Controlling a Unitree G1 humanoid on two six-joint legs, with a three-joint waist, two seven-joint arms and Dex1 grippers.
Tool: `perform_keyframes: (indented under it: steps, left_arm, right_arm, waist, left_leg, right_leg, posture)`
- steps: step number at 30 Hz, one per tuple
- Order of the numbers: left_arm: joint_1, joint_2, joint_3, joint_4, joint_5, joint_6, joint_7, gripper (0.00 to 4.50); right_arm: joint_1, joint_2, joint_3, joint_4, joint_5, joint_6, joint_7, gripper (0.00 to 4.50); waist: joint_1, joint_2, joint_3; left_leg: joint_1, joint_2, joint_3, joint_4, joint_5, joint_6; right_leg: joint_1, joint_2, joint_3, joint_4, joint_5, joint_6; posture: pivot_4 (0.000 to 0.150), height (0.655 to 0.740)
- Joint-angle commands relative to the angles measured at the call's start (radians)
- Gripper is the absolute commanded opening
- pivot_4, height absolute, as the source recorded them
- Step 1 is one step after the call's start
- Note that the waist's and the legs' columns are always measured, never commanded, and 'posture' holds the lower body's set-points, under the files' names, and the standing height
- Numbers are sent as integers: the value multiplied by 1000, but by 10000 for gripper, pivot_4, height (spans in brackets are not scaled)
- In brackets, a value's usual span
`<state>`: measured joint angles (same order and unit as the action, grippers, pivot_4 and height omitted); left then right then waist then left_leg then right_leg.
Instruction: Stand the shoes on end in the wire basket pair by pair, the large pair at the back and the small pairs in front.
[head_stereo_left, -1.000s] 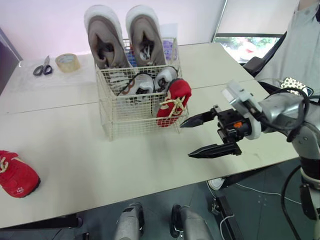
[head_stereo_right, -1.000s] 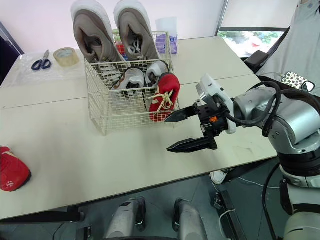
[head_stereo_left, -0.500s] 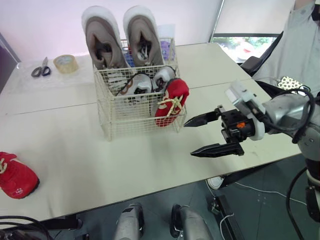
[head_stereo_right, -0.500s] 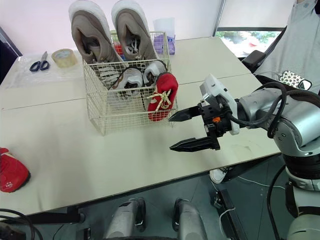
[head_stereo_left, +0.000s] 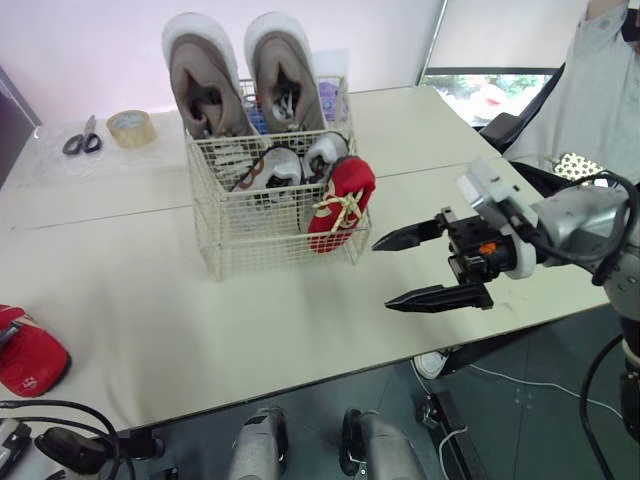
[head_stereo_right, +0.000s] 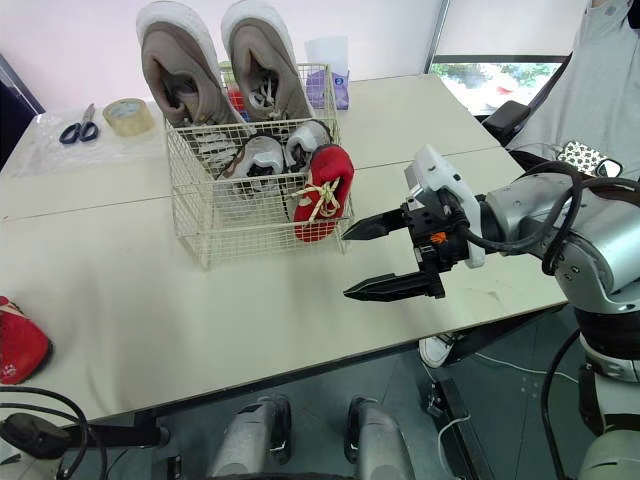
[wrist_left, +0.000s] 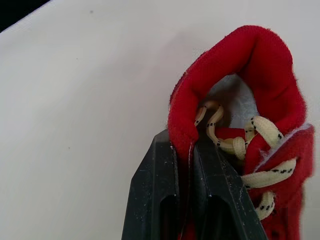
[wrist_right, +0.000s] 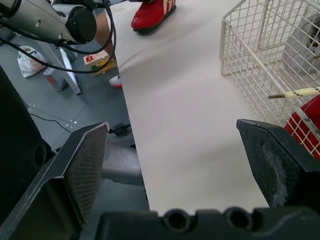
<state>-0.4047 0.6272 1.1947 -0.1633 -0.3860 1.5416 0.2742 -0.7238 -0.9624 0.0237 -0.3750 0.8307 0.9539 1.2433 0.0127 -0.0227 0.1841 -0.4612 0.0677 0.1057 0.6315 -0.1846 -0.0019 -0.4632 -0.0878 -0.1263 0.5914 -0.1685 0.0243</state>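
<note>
Basket (head_stereo_left: 250, 238) holds tan pair (head_stereo_left: 205, 70) at back, grey pair (head_stereo_left: 280, 168) and red shoe (head_stereo_left: 340, 205) in front. Left gripper (wrist_left: 186, 145) clamps other red shoe (head_stereo_left: 25, 352) at left edge of table (head_stereo_left: 300, 330); right gripper (head_stereo_left: 382, 274) gapes beside basket.

- No text, brand, number or sign can be read anywhere.
- Purple print on the pack (head_stereo_right: 343, 85) behind the wire basket (head_stereo_right: 230, 215): too small to make out.
</note>
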Motion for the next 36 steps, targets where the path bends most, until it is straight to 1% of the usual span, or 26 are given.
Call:
perform_keyframes:
  steps: [1, 4, 6, 8, 10, 11, 13, 17, 20, 23, 26, 29, 33, 36]
  left_arm:
    - [-75, 51, 22, -131, 18, -44, -33, 637]
    - [-151, 77, -75, -284, -68, -172, -149, 637]
    - [-197, 65, -164, -395, -136, -267, -234, 637]
    - [-203, 56, -245, -464, -151, -356, -281, 637]
    - [-225, 12, -354, -521, -161, -464, -305, 637]
    - [-229, -10, -425, -533, -150, -517, -308, 637]
    - [-224, -32, -511, -533, -120, -592, -311, 637]
    - [-265, -153, -704, -506, -69, -758, -286, 637]
    - [-235, -224, -852, -496, -16, -873, -307, 637]
    - [-206, -283, -932, -480, 19, -949, -305, 637]
    - [-166, -313, -1019, -472, 71, -1026, -319, 637]
    - [-127, -345, -1066, -452, 114, -1089, -316, 637]
    - [-48, -392, -1134, -406, 211, -1198, -295, 637]
    - [-10, -428, -1158, -355, 259, -1267, -278, 637]
  right_arm:
    - [-20, -7, -22, 14, -5, -26, 11, 45000]
    - [-40, 14, -14, 59, -6, -35, 22, 45000]
    - [-53, 20, -9, 89, -12, -41, 30, 45000]
    - [-62, 22, -11, 108, -15, -42, 33, 45000]
    - [-67, 19, -33, 120, 2, -22, 23, 45000]
    - [-66, 14, -46, 119, 14, -9, 18, 45000]
    - [-62, 8, -58, 114, 24, 4, 10, 45000]
    - [-14, -37, -124, 62, 68, 72, -41, 45000]
    - [30, -54, -193, 23, 126, 138, -98, 45000]
    - [66, -63, -244, 0, 169, 178, -142, 45000]
    - [92, -69, -273, -21, 201, 204, -173, 45000]
    - [103, -70, -281, -26, 215, 209, -191, 45000]
    - [108, -59, -280, -25, 227, 206, -222, 45000]
    - [96, -51, -275, -22, 242, 205, -242, 45000]
  waist:
    - [1, -3, 0]
    - [2, -8, 0]
    - [4, -9, 0]
    - [4, -8, -1]
    - [2, -8, -1]
    - [2, -8, -1]
    - [2, -8, -1]
    - [3, -8, -1]
    - [3, -8, -1]
    - [1, -8, -1]
    - [1, -8, -1]
    - [2, -8, -1]
    - [2, -8, -1]
    - [2, -7, -1]
  left_leg:
    - [0, 0, 0, 1, 0, 0]
    - [0, 0, 0, 1, 0, 0]
    - [-1, 1, 0, 1, 0, 0]
    - [-1, 0, 2, 1, 0, 0]
    - [0, -1, 4, 1, 0, 0]
    - [0, -1, 5, 1, 0, 0]
    - [0, -2, 5, 1, 0, 1]
    - [0, -2, 7, 2, 1, 1]
    - [1, -1, 6, 4, 1, 1]
    - [1, -1, 5, 9, 0, 1]
    - [0, 0, 3, 14, 0, 2]
    - [0, 0, 2, 16, 0, 2]
    - [0, 0, 0, 16, 0, 2]
    - [0, 0, 0, 15, 0, 2]
  right_leg:
    - [0, 0, 0, 0, 0, 0]
    - [0, 0, 0, 0, 0, 0]
    - [1, -1, 0, -1, 0, 0]
    - [2, -3, 0, -2, 3, 0]
    - [3, -3, 1, -4, 5, 0]
    - [3, -3, 1, -4, 4, 1]
    - [2, -2, 2, -4, 4, 1]
    - [1, 0, 2, 2, 5, 6]
    - [2, 1, 2, 4, 5, 6]
    - [3, 1, 2, 5, 2, 5]
    - [4, 2, 3, 5, 3, 4]
    - [5, 2, 3, 3, 5, 4]
    - [6, 3, 3, 2, 5, 4]
    - [5, 3, 3, 2, 5, 4]
  posture:
    - [1500, 7400]
    - [1500, 7400]
    - [1500, 7400]
    - [1500, 7400]
    - [1500, 7400]
    - [1500, 7400]
    - [1500, 7400]
    - [1500, 7400]
    - [1500, 7400]
    - [1500, 7400]
    - [1500, 7400]
    - [1500, 7400]
    - [1500, 7400]
    - [1500, 7400]
